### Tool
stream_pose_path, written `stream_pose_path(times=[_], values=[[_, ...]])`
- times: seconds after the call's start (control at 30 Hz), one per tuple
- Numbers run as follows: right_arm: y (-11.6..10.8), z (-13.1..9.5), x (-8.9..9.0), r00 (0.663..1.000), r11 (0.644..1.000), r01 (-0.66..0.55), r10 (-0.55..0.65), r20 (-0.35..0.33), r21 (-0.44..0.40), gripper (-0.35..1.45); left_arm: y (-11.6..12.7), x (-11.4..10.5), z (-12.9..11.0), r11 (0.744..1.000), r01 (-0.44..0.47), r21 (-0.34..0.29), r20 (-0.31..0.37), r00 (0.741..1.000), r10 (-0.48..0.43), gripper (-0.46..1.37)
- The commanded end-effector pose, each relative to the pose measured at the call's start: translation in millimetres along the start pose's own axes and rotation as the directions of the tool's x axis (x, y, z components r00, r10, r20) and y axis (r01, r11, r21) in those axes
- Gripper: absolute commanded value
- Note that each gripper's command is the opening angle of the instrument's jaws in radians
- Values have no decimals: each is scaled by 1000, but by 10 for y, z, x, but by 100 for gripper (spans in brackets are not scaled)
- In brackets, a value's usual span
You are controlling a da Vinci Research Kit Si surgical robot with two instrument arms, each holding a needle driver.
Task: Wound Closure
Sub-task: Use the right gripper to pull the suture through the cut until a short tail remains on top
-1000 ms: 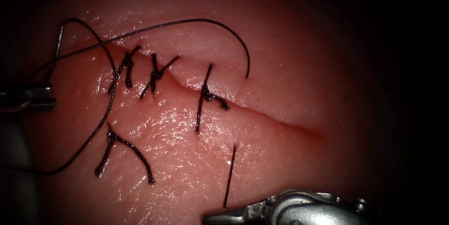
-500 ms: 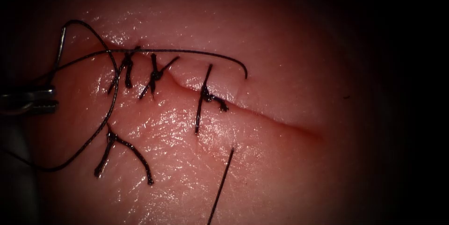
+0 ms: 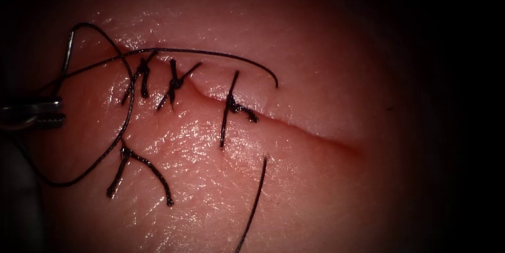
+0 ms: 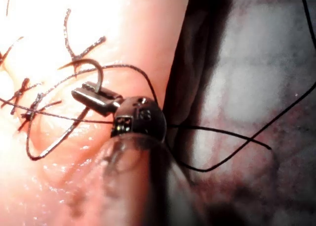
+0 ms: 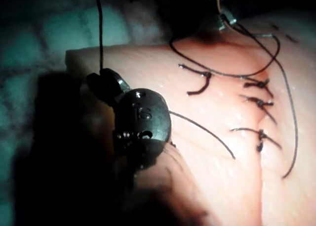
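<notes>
- Three knotted dark stitches (image 3: 175,82) cross the left part of the slanting cut (image 3: 315,137) in the pale pink pork tissue (image 3: 315,74).
- A fourth pass of thin black thread (image 3: 210,54) appears to enter and leave the tissue on either side of the cut, right of the third stitch, with no knot there.
- By this judgement, the right stretch of the cut remains to be closed.
- The left arm's steel tool (image 3: 50,112) pinches the curved grey needle (image 3: 66,53) near its middle, off the cut's left end and clear of the tissue.
- The right arm's dark tool (image 5: 101,80) appears clamped on the thread.
- A loose cut piece of thread (image 3: 142,166) lies left of the cut.
</notes>
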Motion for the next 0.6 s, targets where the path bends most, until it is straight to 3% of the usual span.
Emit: stream_pose_path(times=[0.03, 0.07, 0.17, 0.43, 0.6], values=[[5, -7, 2, 1000, 998, -20, 20, -8, -56, 125, 0, 0, 0, 1000, 1, -9, 0, 1000, -1, -35], [15, -18, 3, 999, 991, -32, 30, -19, -128, 138, 0, 0, 0, 1000, 0, -9, -1, 1000, -1, -35], [31, -39, 6, 1000, 976, -14, 11, -15, -216, 142, 0, 0, 0, 1000, 0, -9, -1, 1000, -1, -35], [61, -97, 1, 1000, 968, 13, -19, -24, -250, 140, 0, 0, 0, 1000, 0, -9, -1, 1000, 0, -35], [72, -116, -12, 999, 959, 34, -40, -18, -282, 137, 1, 1, 1, 1000, 0, -9, -2, 1000, 0, -35]])
